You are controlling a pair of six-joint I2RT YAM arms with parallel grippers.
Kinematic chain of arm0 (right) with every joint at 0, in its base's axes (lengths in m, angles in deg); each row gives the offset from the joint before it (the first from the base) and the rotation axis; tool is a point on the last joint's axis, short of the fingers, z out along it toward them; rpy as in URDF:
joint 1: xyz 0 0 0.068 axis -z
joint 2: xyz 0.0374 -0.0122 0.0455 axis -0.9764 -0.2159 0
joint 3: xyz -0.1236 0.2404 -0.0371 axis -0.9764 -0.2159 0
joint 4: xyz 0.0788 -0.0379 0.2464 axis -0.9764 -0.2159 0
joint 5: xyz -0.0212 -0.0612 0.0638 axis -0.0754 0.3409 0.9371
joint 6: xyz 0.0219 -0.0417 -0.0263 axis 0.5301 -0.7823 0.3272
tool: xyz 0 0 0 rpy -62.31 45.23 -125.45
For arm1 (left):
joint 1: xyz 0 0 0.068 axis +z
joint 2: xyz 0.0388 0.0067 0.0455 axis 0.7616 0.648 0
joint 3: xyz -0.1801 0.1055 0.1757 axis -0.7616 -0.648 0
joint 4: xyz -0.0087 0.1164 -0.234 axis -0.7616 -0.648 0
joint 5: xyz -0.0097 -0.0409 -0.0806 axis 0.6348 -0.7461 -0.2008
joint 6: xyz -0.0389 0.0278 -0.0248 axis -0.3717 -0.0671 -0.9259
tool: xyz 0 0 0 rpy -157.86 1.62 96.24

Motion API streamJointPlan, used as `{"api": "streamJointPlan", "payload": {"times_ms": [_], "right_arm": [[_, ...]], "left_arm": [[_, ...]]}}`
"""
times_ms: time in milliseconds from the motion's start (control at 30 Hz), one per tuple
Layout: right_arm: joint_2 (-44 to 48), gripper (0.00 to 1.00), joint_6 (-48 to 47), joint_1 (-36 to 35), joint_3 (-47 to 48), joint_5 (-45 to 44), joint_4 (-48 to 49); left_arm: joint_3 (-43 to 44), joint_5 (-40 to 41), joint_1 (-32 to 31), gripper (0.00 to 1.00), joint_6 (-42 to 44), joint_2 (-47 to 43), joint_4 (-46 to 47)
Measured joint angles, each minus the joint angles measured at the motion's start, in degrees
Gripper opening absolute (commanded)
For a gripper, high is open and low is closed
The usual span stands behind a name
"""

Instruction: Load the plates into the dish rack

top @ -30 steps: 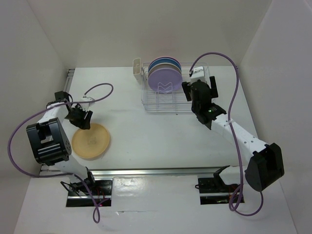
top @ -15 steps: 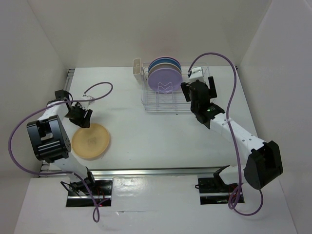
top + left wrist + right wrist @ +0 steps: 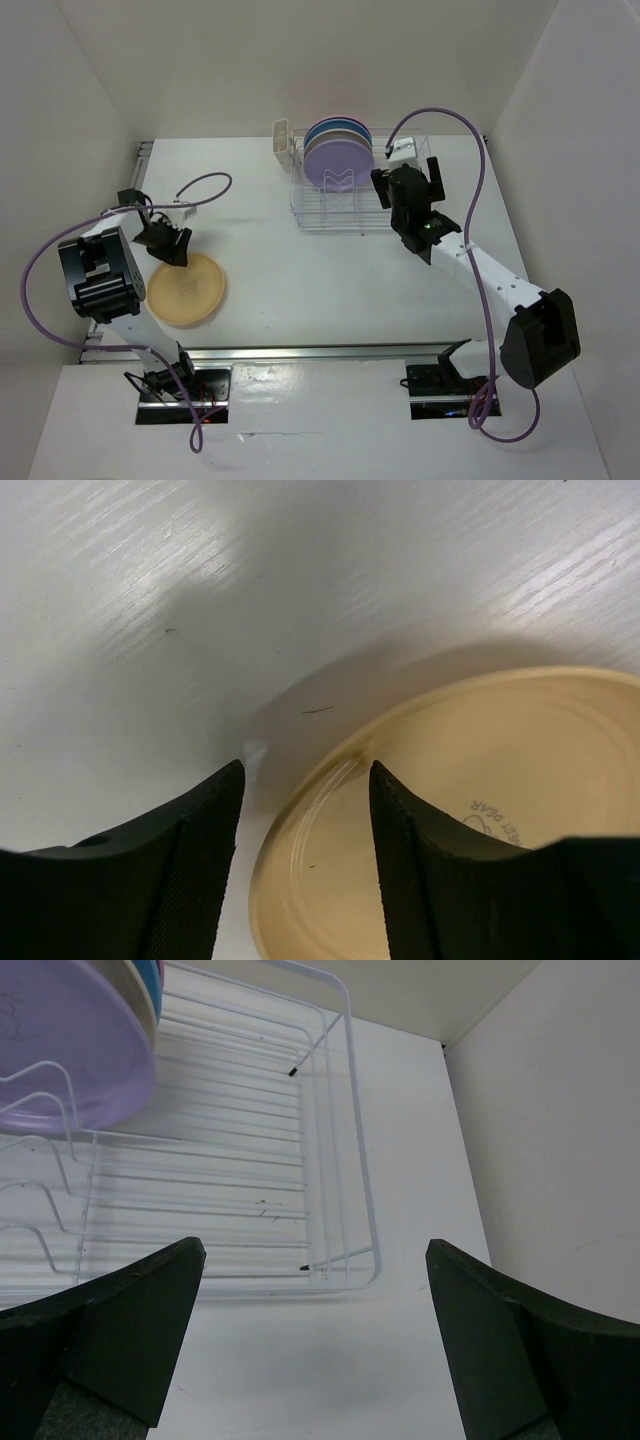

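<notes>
White tabletop carries the yellow plate flat at near left, its far rim inside the left gripper, jaws parted, much the nearer arm. Right gripper hangs open, empty, beside the rack, where the other plates stand.

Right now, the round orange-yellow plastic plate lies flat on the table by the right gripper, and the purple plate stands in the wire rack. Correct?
Wrong gripper: the round orange-yellow plastic plate lies by the left gripper, as the top external view shows. The rest is right.
</notes>
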Motion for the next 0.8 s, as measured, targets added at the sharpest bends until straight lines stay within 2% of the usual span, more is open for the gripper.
{"api": "streamJointPlan", "payload": {"times_ms": [100, 167, 233, 267, 300, 533, 600, 667, 800], "right_arm": [[0.0, 1.0, 0.0, 0.0, 0.0, 0.0, 0.0], [0.0, 1.0, 0.0, 0.0, -0.1, 0.0, 0.0], [0.0, 1.0, 0.0, 0.0, -0.1, 0.0, 0.0], [0.0, 1.0, 0.0, 0.0, -0.1, 0.0, 0.0], [0.0, 1.0, 0.0, 0.0, -0.1, 0.0, 0.1], [0.0, 1.0, 0.0, 0.0, -0.8, 0.0, 0.4], [0.0, 1.0, 0.0, 0.0, -1.2, 0.0, 0.3], [0.0, 1.0, 0.0, 0.0, -1.2, 0.0, 0.3], [0.0, 1.0, 0.0, 0.0, -1.2, 0.0, 0.4]], "left_arm": [[0.0, -0.7, 0.0, 0.56, -0.2, 0.0, 0.0], [0.0, -0.8, 0.0, 0.6, -0.3, 0.0, 0.1], [0.0, -0.7, 0.0, 0.6, -0.9, 0.0, 0.4], [0.0, -0.7, 0.0, 0.51, -1.3, 0.0, 0.6], [0.0, -0.7, 0.0, 0.46, -1.7, 0.0, 0.7], [-0.5, -1.2, 0.0, 0.32, -3.0, 0.0, 1.4], [-0.5, -1.9, 0.1, 0.23, -3.2, 0.0, 1.4], [-0.2, -2.7, 0.0, 0.0, -3.9, 0.0, 1.0], [0.5, -5.0, 0.1, 0.0, -5.5, 0.1, 0.4]]}}
